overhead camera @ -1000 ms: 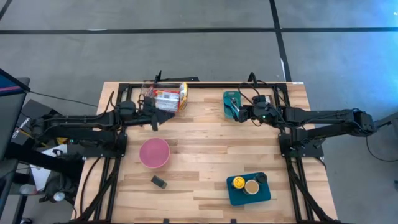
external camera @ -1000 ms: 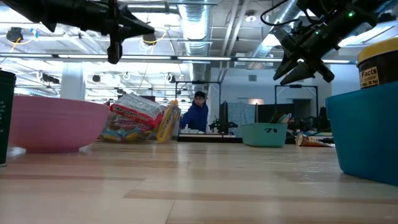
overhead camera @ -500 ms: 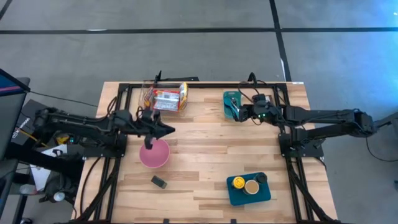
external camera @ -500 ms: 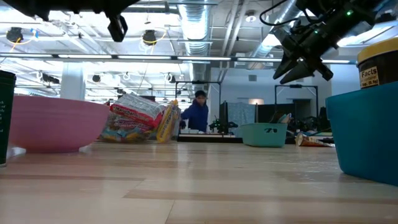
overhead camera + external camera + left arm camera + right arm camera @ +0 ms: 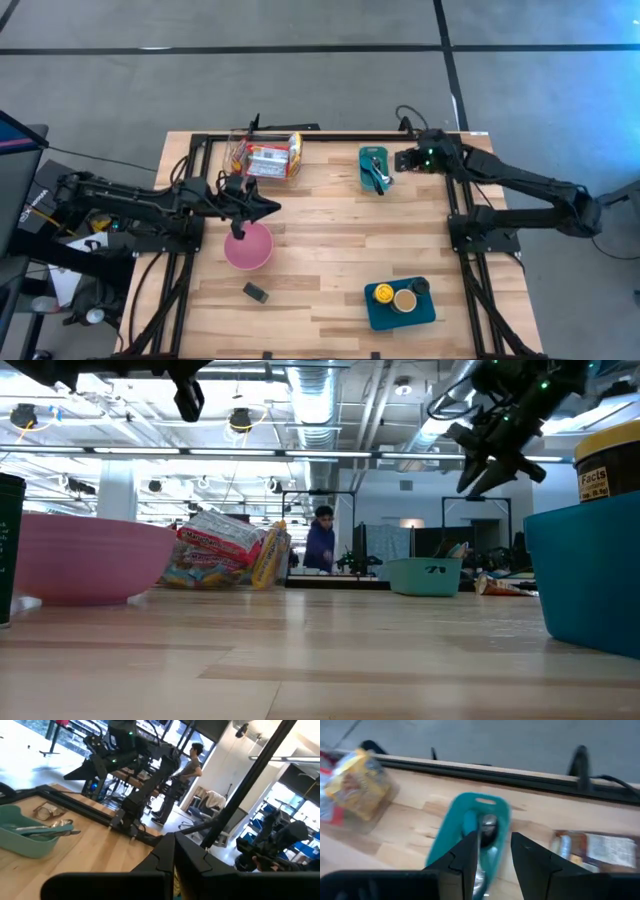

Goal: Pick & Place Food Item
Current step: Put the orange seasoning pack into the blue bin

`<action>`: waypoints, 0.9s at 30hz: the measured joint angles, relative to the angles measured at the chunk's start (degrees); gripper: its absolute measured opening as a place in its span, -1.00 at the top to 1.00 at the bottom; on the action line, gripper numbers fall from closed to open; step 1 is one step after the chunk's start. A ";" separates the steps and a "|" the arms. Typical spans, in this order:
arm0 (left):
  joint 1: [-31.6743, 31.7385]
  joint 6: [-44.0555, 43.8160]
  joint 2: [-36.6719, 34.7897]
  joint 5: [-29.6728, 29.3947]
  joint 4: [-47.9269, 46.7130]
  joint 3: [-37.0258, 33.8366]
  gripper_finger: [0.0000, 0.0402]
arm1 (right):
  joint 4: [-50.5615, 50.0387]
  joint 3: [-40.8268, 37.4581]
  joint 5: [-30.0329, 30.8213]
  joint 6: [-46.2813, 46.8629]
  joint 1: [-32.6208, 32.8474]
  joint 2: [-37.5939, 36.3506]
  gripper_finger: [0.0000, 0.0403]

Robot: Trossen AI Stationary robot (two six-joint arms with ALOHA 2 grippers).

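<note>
Our left hand (image 5: 268, 209), pinched shut, hovers over the pink bowl (image 5: 247, 246); we judge it is empty.

"Facts" reads on the yellow-lidded can (image 5: 607, 468)

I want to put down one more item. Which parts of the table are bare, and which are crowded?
Bare wood lies in the middle, between the pink bowl and the blue tray, and along the front edge. The back edge is crowded: snack bags, then the teal bin of utensils.
</note>
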 joint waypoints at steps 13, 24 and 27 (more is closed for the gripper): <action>0.15 -0.02 0.02 -3.33 0.76 0.00 0.98 | -12.22 7.19 -9.50 -7.80 -17.60 11.30 0.44; 0.15 -0.07 0.02 -3.39 0.72 0.00 0.98 | -20.19 17.97 -9.51 -9.19 -19.55 29.84 0.44; 0.15 -0.07 0.02 -3.39 0.70 0.00 0.98 | -20.13 19.74 -9.47 -8.26 -18.94 33.52 0.44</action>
